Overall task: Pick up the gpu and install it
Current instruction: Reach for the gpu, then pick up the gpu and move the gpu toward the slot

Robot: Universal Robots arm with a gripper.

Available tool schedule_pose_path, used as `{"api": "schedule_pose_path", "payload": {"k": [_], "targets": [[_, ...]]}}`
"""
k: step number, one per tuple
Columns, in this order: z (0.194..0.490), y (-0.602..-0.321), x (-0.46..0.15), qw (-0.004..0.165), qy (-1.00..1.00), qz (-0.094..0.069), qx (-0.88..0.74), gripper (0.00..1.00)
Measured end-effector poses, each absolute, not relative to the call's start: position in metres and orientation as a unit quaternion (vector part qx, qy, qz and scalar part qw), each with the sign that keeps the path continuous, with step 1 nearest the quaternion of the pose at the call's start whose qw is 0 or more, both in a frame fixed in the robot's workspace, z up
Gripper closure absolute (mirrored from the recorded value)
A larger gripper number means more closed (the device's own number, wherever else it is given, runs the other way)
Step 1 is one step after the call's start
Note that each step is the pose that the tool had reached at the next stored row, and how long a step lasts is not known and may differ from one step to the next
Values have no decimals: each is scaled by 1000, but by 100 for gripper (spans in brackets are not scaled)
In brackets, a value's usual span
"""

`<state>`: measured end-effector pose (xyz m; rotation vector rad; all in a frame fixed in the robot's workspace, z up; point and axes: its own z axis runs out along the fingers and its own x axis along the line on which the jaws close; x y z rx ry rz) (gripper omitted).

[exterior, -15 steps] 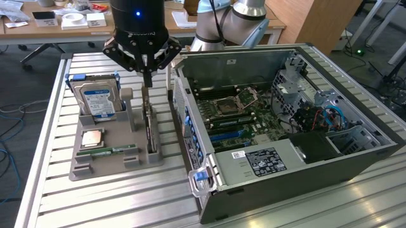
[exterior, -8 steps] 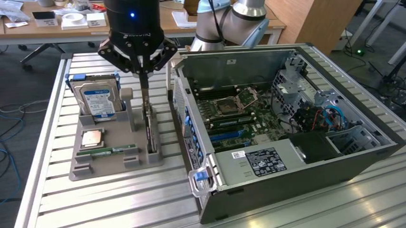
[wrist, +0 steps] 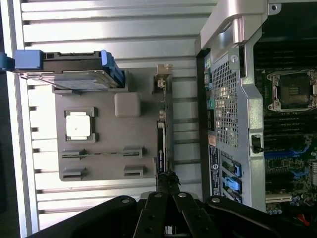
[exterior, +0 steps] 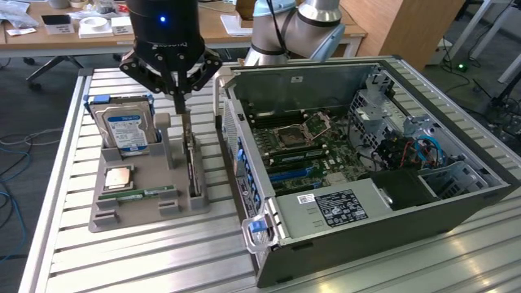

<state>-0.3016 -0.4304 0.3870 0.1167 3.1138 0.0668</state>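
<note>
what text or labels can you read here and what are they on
Nothing reads clearly.
Lettering on the gripper housing: too blurred.
Blue label on the hard drive: too small.
Black sticker on the computer case: too small.
Markings on the gpu edge: too small.

Arm (exterior: 313, 24) reaching downward, claw (exterior: 180, 108) pointing straight down, fingers (exterior: 177, 90) pinched together
</note>
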Motion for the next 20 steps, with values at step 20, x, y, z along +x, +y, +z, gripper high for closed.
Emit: {"api": "schedule_pose_path", "payload": {"k": [20], "targets": [[387,-430,-305,12,999,21,37,89]]}}
